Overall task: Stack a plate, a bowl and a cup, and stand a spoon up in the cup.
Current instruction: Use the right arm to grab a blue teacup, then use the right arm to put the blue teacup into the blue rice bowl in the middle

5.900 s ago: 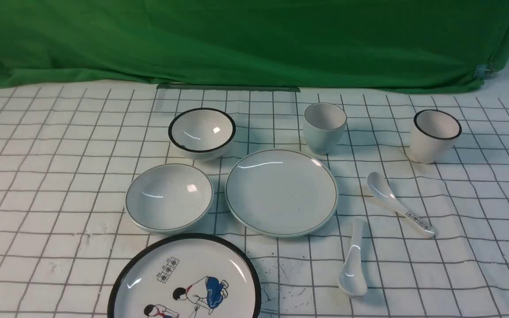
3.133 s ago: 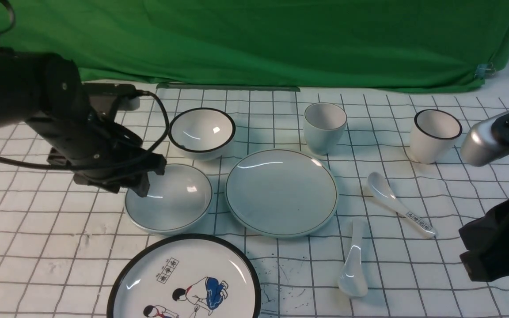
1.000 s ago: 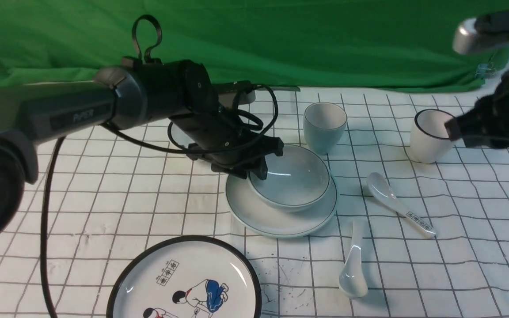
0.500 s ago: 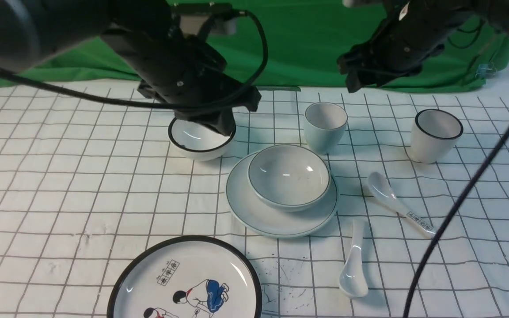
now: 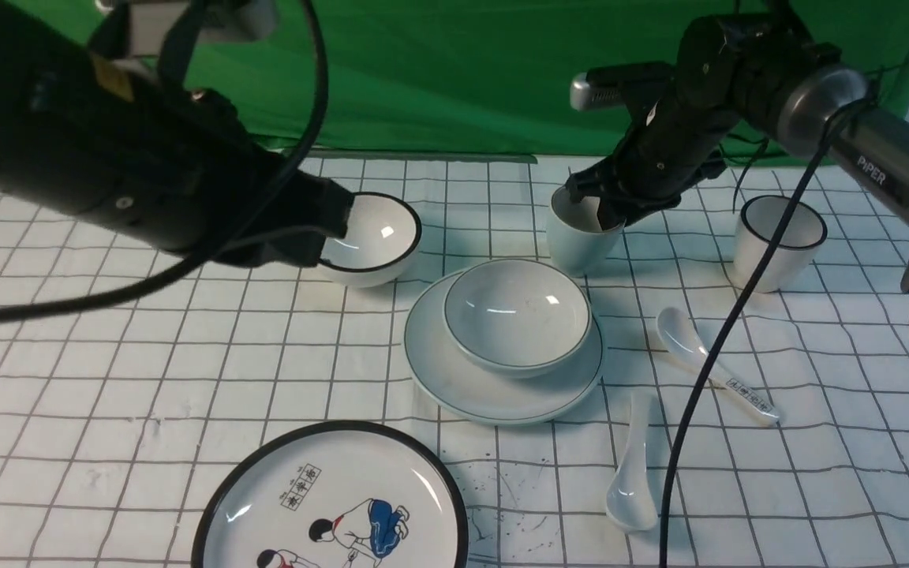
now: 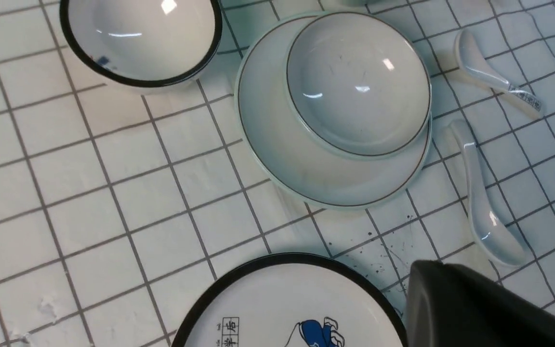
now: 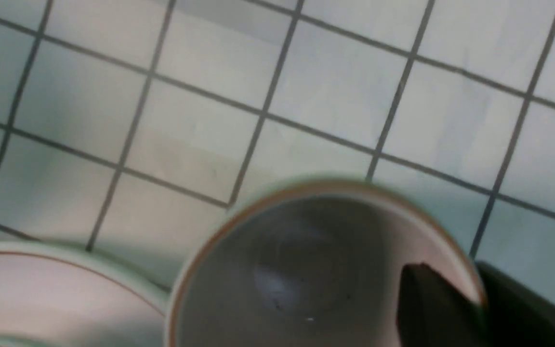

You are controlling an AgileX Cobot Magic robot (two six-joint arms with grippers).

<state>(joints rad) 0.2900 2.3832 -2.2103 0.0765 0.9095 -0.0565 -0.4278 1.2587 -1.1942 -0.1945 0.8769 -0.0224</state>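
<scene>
1. Landmark: the plate [image 5: 454, 386], which lies flat on the gridded bench [image 5: 107, 379].
2. The bowl [image 5: 518, 323] sits upright on the plate, offset toward the plate's far right rim.
3. The cup [image 5: 573, 241] stands on the bench just behind the plate, near its far right rim.
4. The right gripper [image 5: 600, 211] pinches the cup wall at the rim. 1 of its fingers [image 7: 427, 303] is inside the cup and the other is outside.
5. The spoon [image 5: 632, 473] lies on the bench to the front right of the plate, bowl end toward the robot.
6. The left gripper [image 5: 324, 225] hangs behind and to the left of the plate, in front of the black-rimmed bowl [image 5: 375, 237]. It is pressed together and holds nothing.
7. The marked spoon [image 5: 707, 367] lies to the right of the plate.
8. The black-rimmed cup [image 5: 778, 241] stands farther right and behind.
9. The cartoon plate [image 5: 336, 505] lies in front of the plate, to the left.
</scene>
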